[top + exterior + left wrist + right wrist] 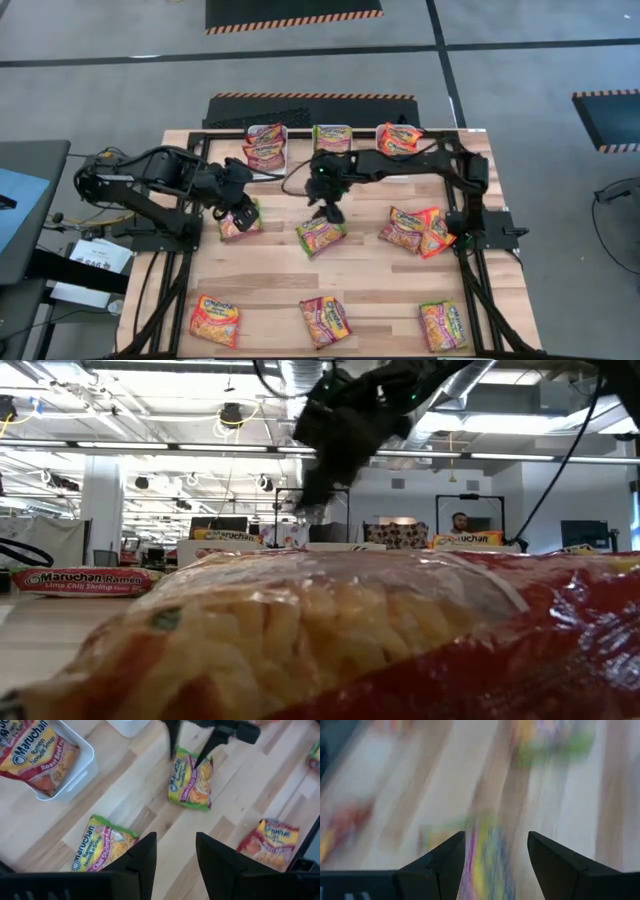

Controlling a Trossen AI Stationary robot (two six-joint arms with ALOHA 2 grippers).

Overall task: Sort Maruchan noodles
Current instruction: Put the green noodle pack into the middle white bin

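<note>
right gripper (pixel 330 212) hangs over the green-edged packet (pixel 321 236) mid-table with its fingers spread wide and nothing in them, looks lined up for a grab. the packet lies flat and skewed, long axis diagonal to the table edge. left gripper (pixel 240 205) waits over another green packet (pixel 239 224), fingers partly apart, probably empty, hard to tell.
</note>
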